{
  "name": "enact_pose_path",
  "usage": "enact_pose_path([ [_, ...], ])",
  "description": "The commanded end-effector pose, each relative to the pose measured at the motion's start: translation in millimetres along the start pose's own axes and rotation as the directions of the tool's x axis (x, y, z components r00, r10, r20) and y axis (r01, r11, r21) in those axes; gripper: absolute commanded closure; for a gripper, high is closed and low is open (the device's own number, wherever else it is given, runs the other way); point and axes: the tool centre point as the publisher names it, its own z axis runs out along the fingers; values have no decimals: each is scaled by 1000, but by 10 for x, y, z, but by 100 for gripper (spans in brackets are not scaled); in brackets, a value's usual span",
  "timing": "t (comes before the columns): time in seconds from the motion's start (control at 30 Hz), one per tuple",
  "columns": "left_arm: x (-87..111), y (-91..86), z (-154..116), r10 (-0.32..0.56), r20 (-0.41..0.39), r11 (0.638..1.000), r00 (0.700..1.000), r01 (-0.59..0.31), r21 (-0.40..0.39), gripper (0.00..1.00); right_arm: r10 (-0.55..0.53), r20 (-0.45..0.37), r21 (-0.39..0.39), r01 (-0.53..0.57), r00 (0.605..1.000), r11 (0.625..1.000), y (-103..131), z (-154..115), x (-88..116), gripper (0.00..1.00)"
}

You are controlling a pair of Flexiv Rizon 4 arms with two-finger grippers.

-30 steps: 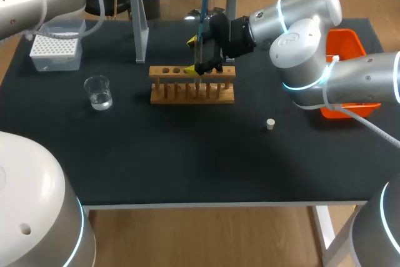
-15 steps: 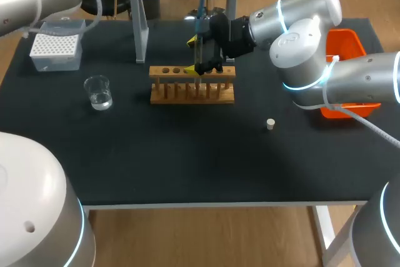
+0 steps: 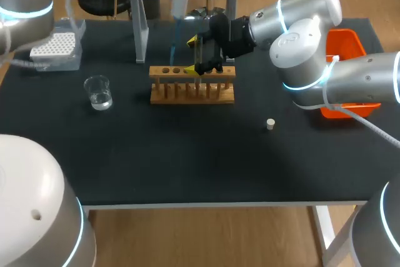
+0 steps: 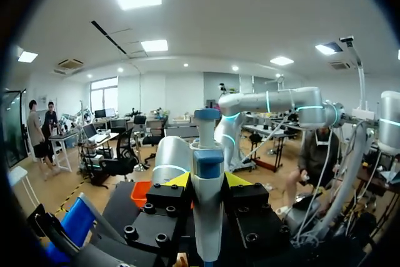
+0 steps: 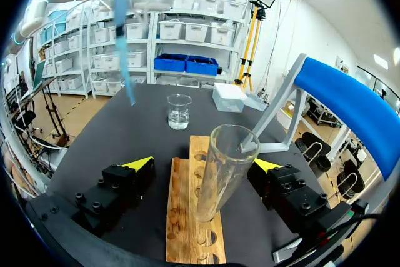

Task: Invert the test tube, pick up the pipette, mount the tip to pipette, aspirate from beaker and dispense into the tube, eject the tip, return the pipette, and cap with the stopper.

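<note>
Left hand (image 4: pixel 206 179) grips the tipped pipette (image 4: pixel 208 229); right hand (image 5: pixel 201 166) stands open around the racked tube (image 5: pixel 222 154); aspirating seems next, but the pipette hangs over the rack, not the beaker (image 3: pixel 98 92)

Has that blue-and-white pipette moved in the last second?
Yes. The pipette has shifted left: it hung over the middle of the rack, and now hangs over the rack's left part.

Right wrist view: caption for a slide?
Test tube standing in wooden rack between open fingers of right gripper; beaker ahead.
</note>
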Motion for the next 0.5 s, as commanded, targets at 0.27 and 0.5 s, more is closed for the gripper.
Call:
enact_pose_path([
  [0.27, 309, 238, 93, -19, 188, 998, 982, 8, 60, 100, 0, -4, 4, 0, 1000, 1000, 7, -16, -4, 0],
  [0.5, 309, 238, 93, -19, 188, 998, 982, 8, 60, 100, 0, -4, 4, 0, 1000, 1000, 7, -16, -4, 0],
])
